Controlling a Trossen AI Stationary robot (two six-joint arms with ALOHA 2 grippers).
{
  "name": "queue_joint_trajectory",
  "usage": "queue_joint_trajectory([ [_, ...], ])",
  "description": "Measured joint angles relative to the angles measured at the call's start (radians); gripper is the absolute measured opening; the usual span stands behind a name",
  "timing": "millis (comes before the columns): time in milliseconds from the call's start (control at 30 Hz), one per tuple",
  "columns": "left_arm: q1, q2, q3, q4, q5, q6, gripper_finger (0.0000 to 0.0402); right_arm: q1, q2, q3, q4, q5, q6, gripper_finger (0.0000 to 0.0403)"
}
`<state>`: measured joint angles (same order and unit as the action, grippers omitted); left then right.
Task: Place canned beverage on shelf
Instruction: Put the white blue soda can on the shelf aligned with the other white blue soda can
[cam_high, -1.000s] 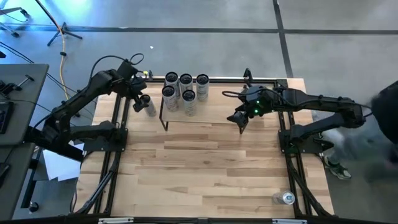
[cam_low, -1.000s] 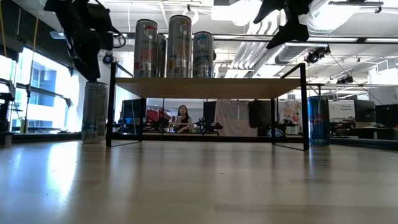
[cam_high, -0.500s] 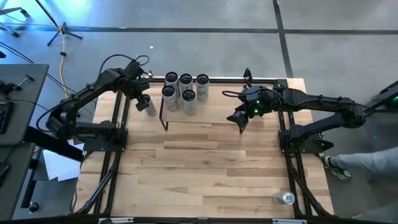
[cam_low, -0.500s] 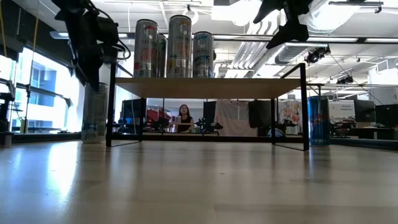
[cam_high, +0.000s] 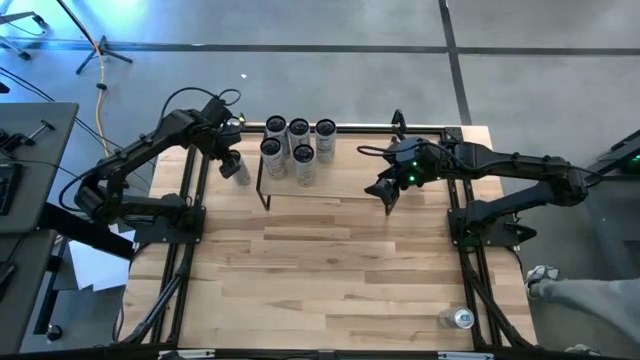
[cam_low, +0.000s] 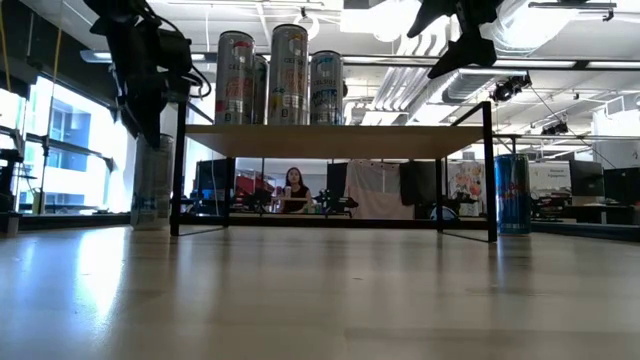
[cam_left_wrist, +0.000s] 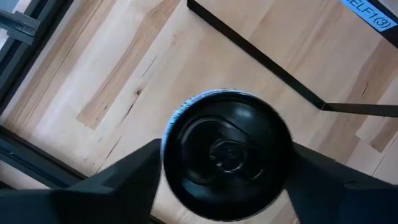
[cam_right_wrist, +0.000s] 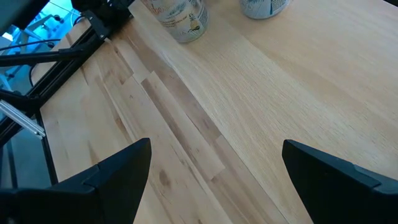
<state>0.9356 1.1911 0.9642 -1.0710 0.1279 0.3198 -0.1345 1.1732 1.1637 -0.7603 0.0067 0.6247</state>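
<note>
A silvery canned beverage stands upright on the table just left of the shelf, a low rack with a light wood top and black legs. My left gripper is over this can and closing on it, not yet shut; the left wrist view looks straight down on the can's top. Several more cans stand on the shelf's left half. My right gripper hangs open above the shelf's right end, holding nothing, its fingers wide apart in its wrist view. My left gripper is closing on the can's upper wall with its two fingers, one on each opposite side. The fingers come from above, pointing steeply down. The can stays upright with its base on the table.
A blue can stands by the shelf's right legs. Another can sits near the table's front right corner. Black rail frames run along both table sides. A person's leg shows off the table's right.
My left gripper has sunk and shifted slightly toward the can beside the shelf, so its fingers now reach down past the can's top rim. The can has stayed in place on the table.
</note>
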Motion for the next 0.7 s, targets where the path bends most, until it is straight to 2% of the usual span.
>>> queue_joint_trajectory([
  [167, -0.001, -0.014, 0.001, -0.007, -0.025, -0.041, 0.0193, 0.0, 0.0, 0.0, 0.0, 0.0, 0.003, 0.0348],
  [267, 0.001, -0.035, 0.024, -0.052, -0.067, -0.074, 0.0192, 0.0, 0.0, 0.0, 0.001, 0.0, 0.003, 0.0348],
  [500, -0.006, -0.098, 0.163, -0.228, -0.048, -0.223, 0.0192, 0.0, 0.0, 0.0, 0.002, 0.0, 0.003, 0.0348],
  [700, -0.061, -0.157, 0.314, -0.414, -0.04, -0.352, 0.0192, 0.0, 0.0, 0.0, 0.003, 0.0, 0.003, 0.0348],
])
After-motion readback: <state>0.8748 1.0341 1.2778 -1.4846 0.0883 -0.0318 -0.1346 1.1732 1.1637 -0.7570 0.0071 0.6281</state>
